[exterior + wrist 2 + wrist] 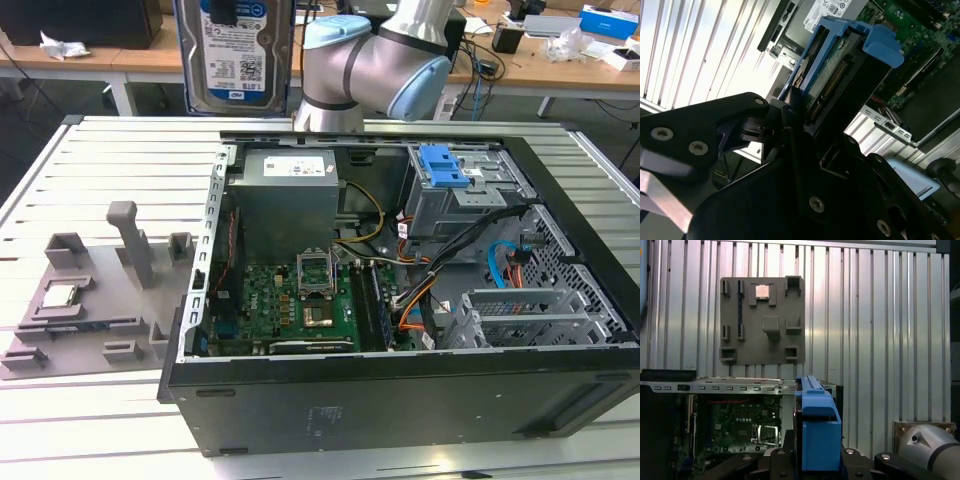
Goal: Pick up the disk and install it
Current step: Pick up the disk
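Observation:
The disk (236, 55), silver with a blue-and-white label and a blue carrier frame, hangs upright in the air above the far left corner of the open computer case (400, 400) in the exterior view. In the second wrist view my gripper (799, 107) is shut on the disk (840, 65), its black fingers (790, 120) clamped on the blue-framed edge. The first wrist view looks along the disk's blue carrier edge (819, 435), with the case's motherboard (740, 427) below it.
The case lies on its side on a slatted metal table (120, 150). A drive cage with a blue latch (443, 165) sits at its far right, cables beside it. A grey parts fixture (90, 300) holding a chip lies to the exterior view's left.

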